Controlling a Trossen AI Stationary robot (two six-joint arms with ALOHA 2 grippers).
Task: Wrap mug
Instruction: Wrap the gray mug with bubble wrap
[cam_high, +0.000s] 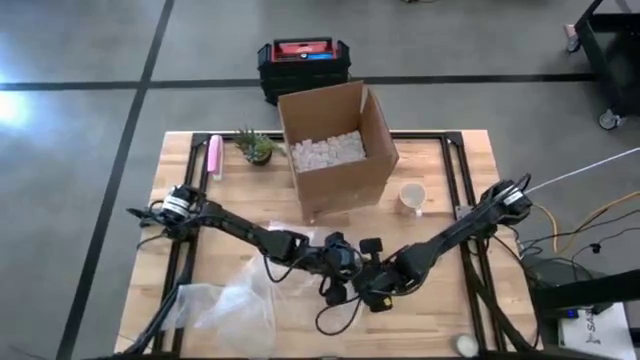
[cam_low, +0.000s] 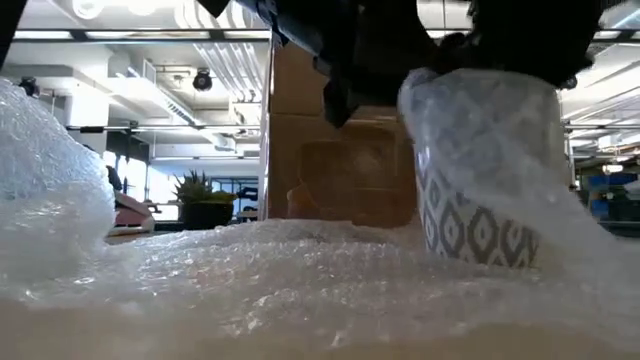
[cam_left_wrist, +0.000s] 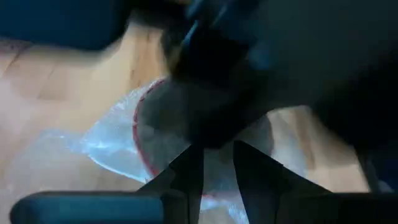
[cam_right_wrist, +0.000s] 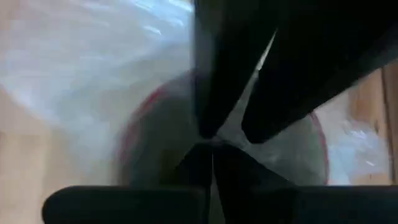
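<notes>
Bubble wrap (cam_low: 300, 270) half covers the patterned mug (cam_low: 480, 180) at the desk's (cam_high: 440, 300) near middle; both claws, left (cam_high: 335, 262) and right (cam_high: 375, 285), crowd it, grips unreadable; the wrapping looks unfinished.

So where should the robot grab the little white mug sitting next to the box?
Probably by the rim of the white mug, coming straight down from above. It stands upright with its mouth open to the top, so one finger could go inside and one outside. The cardboard box crowds one side, and the handle looks small, so a side grab seems harder.
</notes>
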